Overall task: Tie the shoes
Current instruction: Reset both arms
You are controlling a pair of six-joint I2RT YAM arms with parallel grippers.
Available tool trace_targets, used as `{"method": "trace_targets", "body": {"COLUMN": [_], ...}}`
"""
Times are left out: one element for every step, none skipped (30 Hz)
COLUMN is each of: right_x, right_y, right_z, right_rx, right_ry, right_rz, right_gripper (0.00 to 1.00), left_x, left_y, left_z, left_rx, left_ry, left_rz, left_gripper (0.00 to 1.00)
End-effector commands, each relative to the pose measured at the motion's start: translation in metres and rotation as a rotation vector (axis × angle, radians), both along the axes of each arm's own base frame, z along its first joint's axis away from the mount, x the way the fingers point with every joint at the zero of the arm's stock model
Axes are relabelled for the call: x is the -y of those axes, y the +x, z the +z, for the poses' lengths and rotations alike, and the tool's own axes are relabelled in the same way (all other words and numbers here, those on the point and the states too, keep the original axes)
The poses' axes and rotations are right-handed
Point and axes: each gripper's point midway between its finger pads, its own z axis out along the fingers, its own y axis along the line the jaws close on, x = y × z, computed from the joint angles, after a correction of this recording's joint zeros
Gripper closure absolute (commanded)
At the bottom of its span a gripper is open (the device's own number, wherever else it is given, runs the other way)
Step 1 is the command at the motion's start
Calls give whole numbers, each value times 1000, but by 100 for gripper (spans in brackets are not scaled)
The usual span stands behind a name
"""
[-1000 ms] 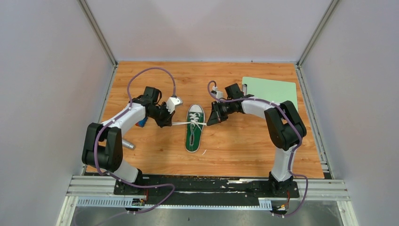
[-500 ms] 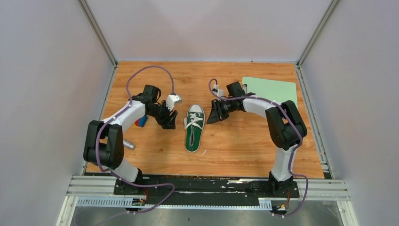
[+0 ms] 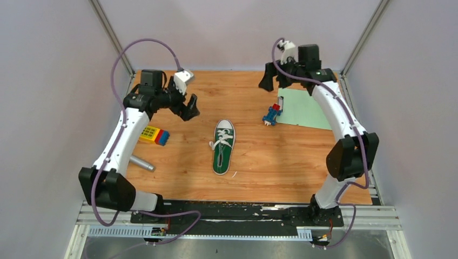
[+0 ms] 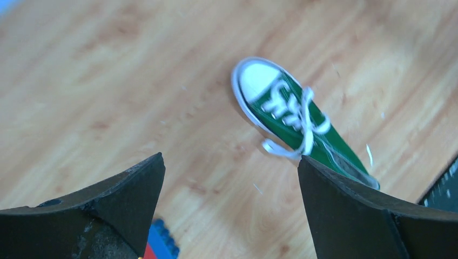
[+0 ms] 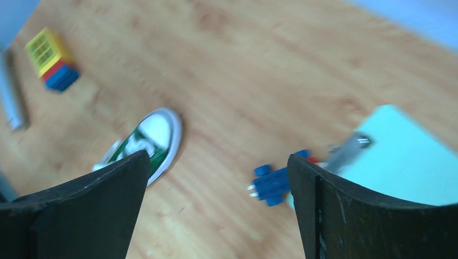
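Green sneaker [image 3: 223, 147], white laces [image 4: 298, 116] gathered over its tongue, lies on the wooden table [image 3: 281, 162], well apart from left gripper [image 3: 190, 109] and right gripper [image 3: 267, 81], both spread wide and empty.

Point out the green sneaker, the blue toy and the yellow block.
green sneaker [image 3: 223, 146], top external view, on its laces.
blue toy [image 3: 271, 115], top external view, its body.
yellow block [image 3: 149, 133], top external view, top face.

Wooden table [image 3: 281, 162], green sneaker [image 3: 222, 148] at centre, toy blocks [image 3: 153, 134], metal cylinder [image 3: 141, 163], blue toy [image 3: 271, 115], pale green mat [image 3: 308, 105]
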Motion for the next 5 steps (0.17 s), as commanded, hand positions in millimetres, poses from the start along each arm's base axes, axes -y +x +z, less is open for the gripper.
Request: {"method": "trace_targets", "body": {"right_x": [47,50,53,55,55], "right_y": [24,23,21,19,16], "right_z": [72,69,67,61,56], "right_rx": [211,216,212,195,179], "right_ry": [-99,-108,-115,-118,-117], "right_rz": [-289,-299,-314,-325,-330], "right_gripper": [0,0,0,0,0], "left_x": [-14,-15,-17,-17,-18], "left_y": [26,27,28,28,26], "left_z": [76,79,77,75,66], "left_rx": [163,174,173,158,130], "left_ry": [-91,-92,-86,-96,-100], "left_rz": [244,249,260,279,296], "left_gripper": [0,0,0,0,0]}}
